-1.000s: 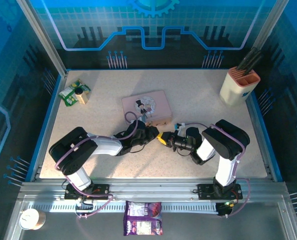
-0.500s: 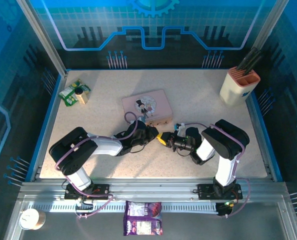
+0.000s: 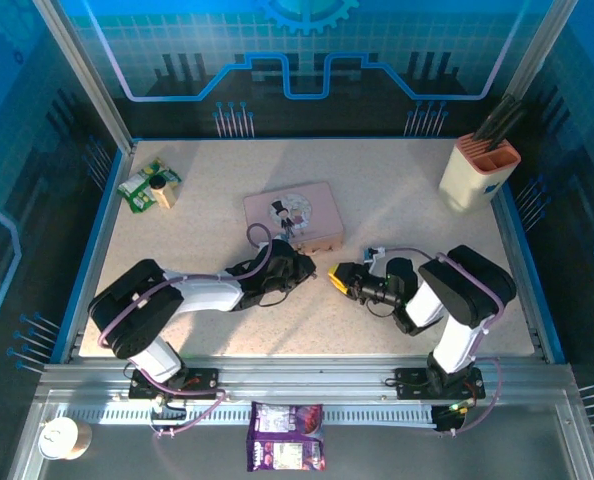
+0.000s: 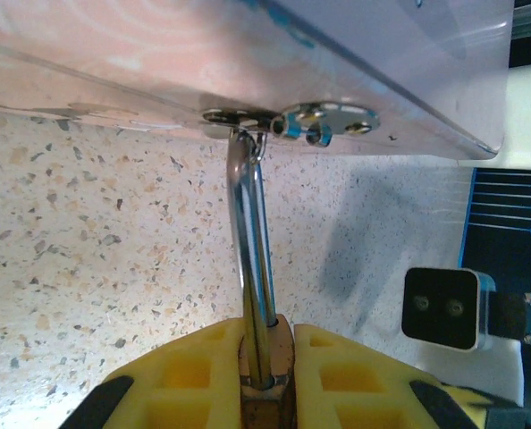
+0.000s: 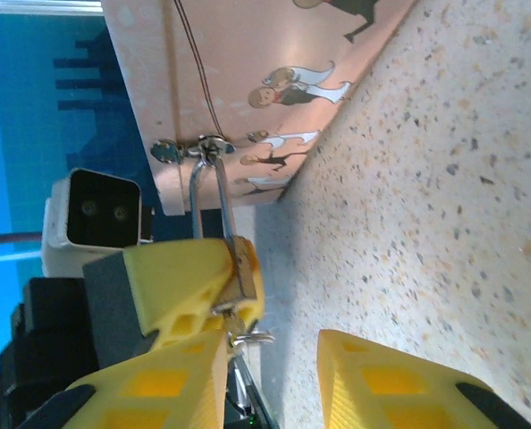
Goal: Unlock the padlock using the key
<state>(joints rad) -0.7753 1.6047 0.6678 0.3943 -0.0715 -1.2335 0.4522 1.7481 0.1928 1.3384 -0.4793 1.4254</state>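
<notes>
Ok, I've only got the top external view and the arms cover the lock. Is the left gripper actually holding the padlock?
Observer: Yes. In the left wrist view the left gripper is shut on the padlock body, and the shackle runs up to the hasp of the pink tin.
Operator: Where's the key?
Observer: In the right wrist view a small silvery piece, probably the key, sticks out of the padlock's bottom end. I can't tell if it has been turned.
Operator: And the right gripper?
Observer: The right gripper is open, with nothing in its grip.
</notes>
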